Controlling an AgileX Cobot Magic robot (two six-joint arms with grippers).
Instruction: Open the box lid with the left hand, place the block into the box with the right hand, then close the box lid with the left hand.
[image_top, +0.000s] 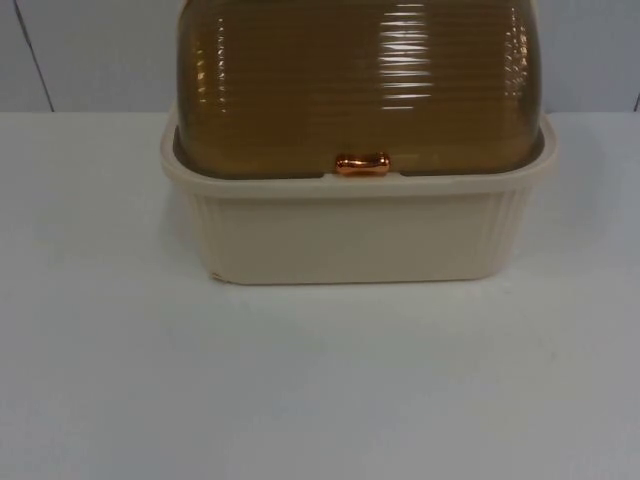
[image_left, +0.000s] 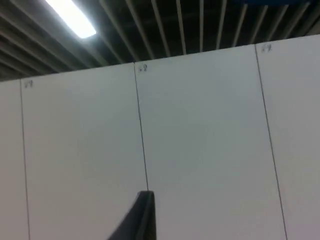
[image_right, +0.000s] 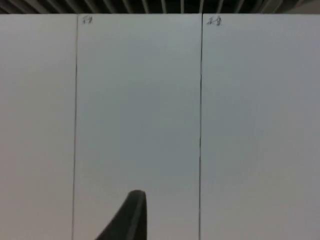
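Observation:
A cream ribbed box (image_top: 350, 235) stands at the middle of the white table (image_top: 320, 380), close to the back wall. Its brown see-through domed lid (image_top: 360, 85) is down on the rim, and a copper-coloured handle (image_top: 362, 164) sits at the middle of the lid's front edge. What lies inside the box cannot be made out through the lid. My left gripper (image_left: 142, 215) is raised and points at the grey partition wall (image_left: 200, 140) and the slatted ceiling. My right gripper (image_right: 132, 215) likewise faces the partition wall (image_right: 140, 110). Both arms are moving, clear of the box.
Bare white table top stretches in front of the box and on both sides of it. The grey partition wall (image_top: 90, 55) rises right behind the box. A ceiling light (image_left: 72, 17) shines above the left arm.

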